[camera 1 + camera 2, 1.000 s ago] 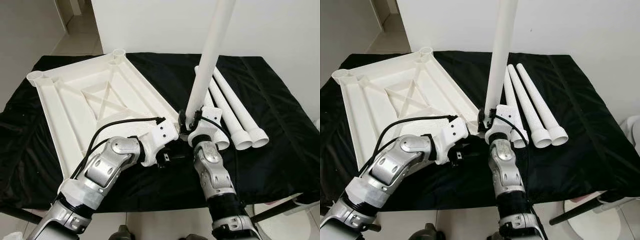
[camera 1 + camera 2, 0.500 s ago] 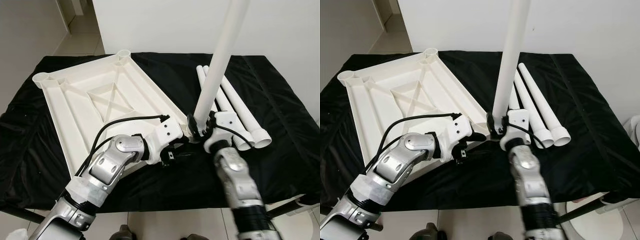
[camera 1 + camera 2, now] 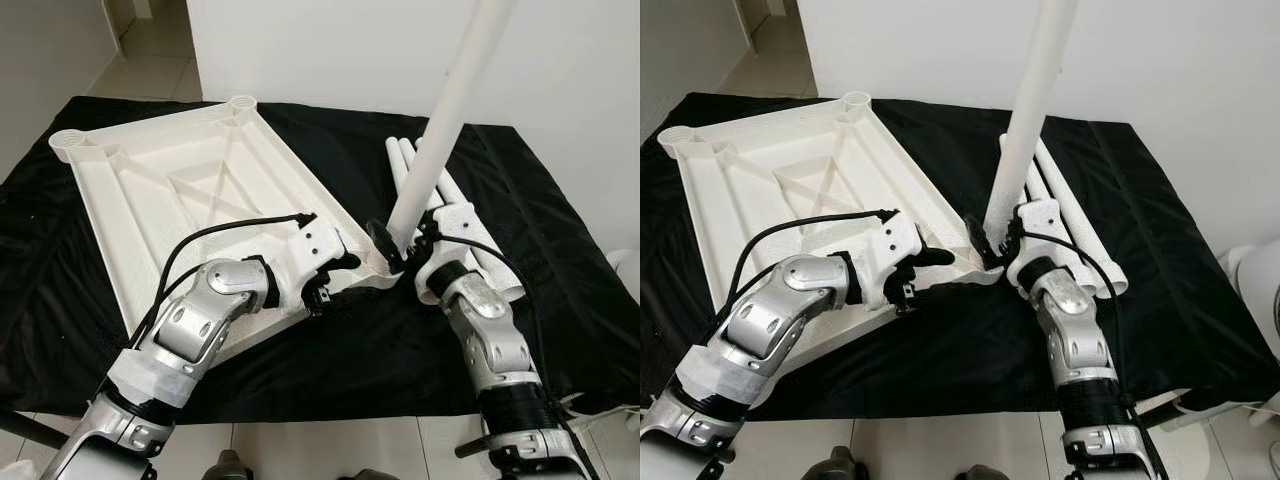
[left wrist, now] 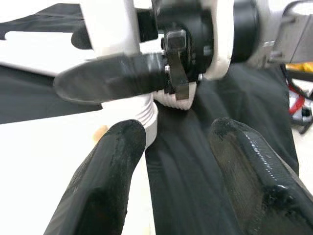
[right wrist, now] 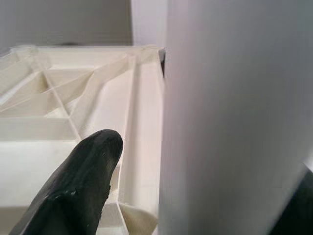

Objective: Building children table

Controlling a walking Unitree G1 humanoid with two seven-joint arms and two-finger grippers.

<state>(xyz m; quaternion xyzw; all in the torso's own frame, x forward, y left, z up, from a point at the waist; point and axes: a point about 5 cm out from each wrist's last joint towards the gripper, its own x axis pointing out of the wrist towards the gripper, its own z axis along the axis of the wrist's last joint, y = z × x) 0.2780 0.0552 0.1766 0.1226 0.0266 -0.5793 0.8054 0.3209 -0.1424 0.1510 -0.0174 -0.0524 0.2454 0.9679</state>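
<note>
Lying upside down on the black-draped worktop (image 3: 560, 300), the tabletop (image 3: 180, 200) is presenting its near right corner socket, where the left gripper (image 3: 940, 270) is hovering, fingers apart and empty. Directly above, the right gripper (image 3: 392, 248) is clamping an upright leg (image 3: 440, 150), threaded end pointing down at that socket; spare legs (image 3: 1080, 250) are lying just beside.

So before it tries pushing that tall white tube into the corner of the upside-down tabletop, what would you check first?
1. Right gripper clamped on the leg: ok.
2. Leg's foot over the near corner socket of the tabletop: ok, it appears to touch.
3. Leg upright: not ok, it tilts.
4. Left gripper steadying the tabletop: not ok, fingers open beside the corner.
5. Spare legs out of the way: ok, lying on the black cloth.
</note>
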